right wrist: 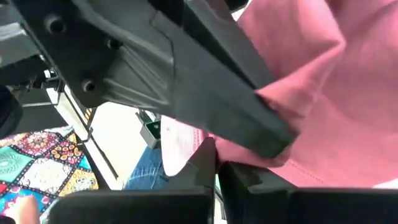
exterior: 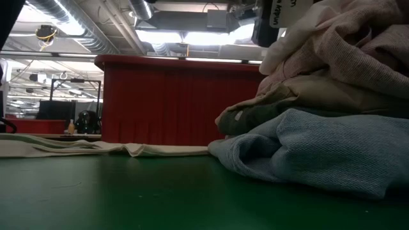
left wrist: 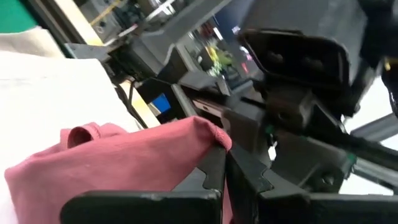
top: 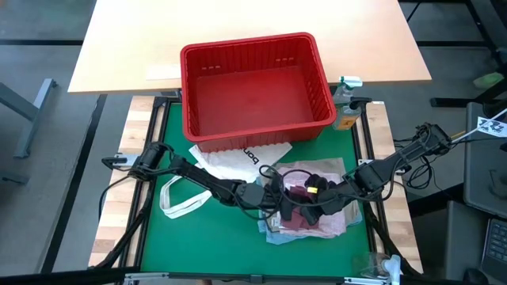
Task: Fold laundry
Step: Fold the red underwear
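Here, you have both grippers meeting over the laundry pile (top: 305, 207), which sits on the green mat (top: 158, 237) just in front of the red basket (top: 255, 87), toward its right half. The left gripper (top: 279, 199) reaches in from the basket's left-front side, and in its wrist view its fingers (left wrist: 214, 168) are pressed together on an edge of the maroon garment (left wrist: 124, 162). The right gripper (top: 310, 207) comes in from the basket's right-front side; its fingers (right wrist: 205, 162) are likewise closed together against the same maroon cloth (right wrist: 311, 81), with the left gripper's dark finger crossing right in front of it. So you hold the maroon piece pinched from both sides at points close together, above the rest of the pile. You cannot read a clear long axis on that piece, since it is bunched; the pile as a whole runs slightly longer across the basket's front than away from it. From table height you see the stack layered: light blue cloth (exterior: 319, 150) at the bottom, dark grey-green (exterior: 255, 118) and beige (exterior: 319, 86) above, mottled pink (exterior: 358, 32) on top. The white tote bag (top: 230, 162) lies flat between the pile and the basket's left-front corner, its loop handles (top: 178, 202) trailing away from the basket.
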`<move>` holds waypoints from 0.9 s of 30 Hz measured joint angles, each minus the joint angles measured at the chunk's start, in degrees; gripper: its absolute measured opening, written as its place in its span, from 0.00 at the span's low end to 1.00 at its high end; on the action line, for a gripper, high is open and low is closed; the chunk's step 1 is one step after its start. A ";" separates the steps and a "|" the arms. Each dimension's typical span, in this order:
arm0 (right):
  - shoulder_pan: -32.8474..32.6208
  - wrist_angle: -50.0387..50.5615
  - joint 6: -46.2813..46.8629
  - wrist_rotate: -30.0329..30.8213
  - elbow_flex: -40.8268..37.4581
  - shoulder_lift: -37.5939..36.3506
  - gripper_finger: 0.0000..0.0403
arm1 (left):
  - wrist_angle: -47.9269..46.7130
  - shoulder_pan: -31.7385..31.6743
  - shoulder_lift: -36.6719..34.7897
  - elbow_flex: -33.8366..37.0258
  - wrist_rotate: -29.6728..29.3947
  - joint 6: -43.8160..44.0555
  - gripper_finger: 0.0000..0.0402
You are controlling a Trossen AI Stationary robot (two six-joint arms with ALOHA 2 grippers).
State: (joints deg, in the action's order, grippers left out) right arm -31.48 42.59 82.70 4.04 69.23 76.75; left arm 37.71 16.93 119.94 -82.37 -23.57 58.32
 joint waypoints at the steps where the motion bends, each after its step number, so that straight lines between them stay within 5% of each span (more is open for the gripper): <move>1: -0.02 0.02 -0.07 -0.54 0.00 0.00 0.02 | 0.00 -0.06 0.00 0.00 1.16 -1.05 0.01; 11: -0.04 2.71 -0.18 -1.90 0.00 -0.02 0.01 | 0.02 -0.44 0.00 0.00 7.38 -14.02 0.01; 18: -0.07 4.02 -0.16 -2.76 0.00 -1.30 0.01 | 0.06 -2.52 0.00 0.00 18.22 -23.28 0.14; 27: -0.04 15.27 -0.05 -1.65 0.00 -3.69 0.00 | -0.21 -4.60 0.00 0.00 24.81 -24.51 0.23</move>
State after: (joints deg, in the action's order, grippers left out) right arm -31.53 57.86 82.65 2.39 69.23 73.06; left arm 37.50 12.33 119.94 -82.37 1.24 33.81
